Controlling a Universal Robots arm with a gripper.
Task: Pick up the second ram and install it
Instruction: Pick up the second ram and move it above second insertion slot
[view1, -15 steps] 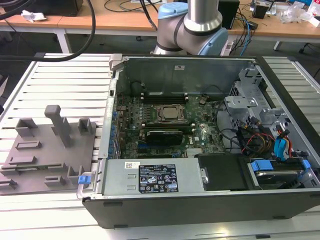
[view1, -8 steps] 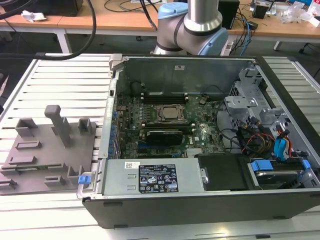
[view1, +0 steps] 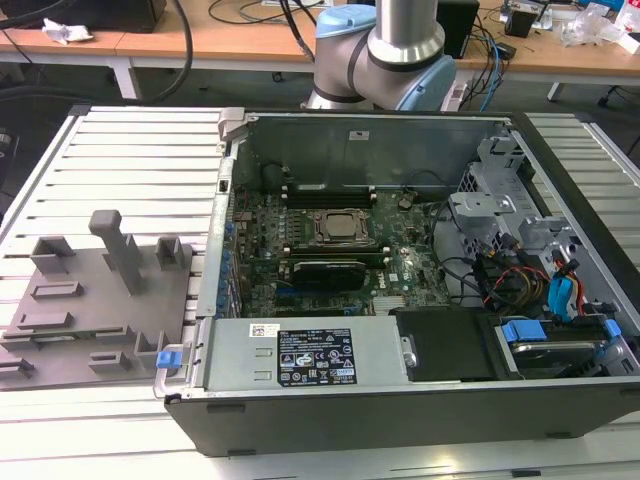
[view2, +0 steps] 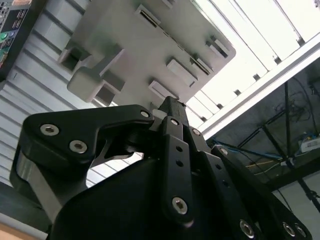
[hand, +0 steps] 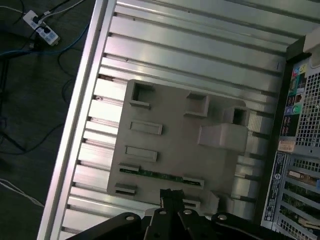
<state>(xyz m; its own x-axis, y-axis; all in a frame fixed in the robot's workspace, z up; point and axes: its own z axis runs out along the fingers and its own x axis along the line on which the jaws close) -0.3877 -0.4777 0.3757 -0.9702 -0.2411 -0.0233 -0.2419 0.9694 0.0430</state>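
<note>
The second ram (hand: 160, 175) stands on edge in a slot of the grey holder block (view1: 90, 320), which rests on the slatted tabletop (view1: 130, 160) at the exterior view's left, beside the open computer case (view1: 400, 400). In both wrist views the gripper (hand: 169, 194) hangs above the holder block with its fingers closed together and nothing between them, its tip well above the ram. A tall post (hand: 222, 135) and raised slot walls stand around the ram. The CPU socket (view1: 340, 226) lies inside the case.
</note>
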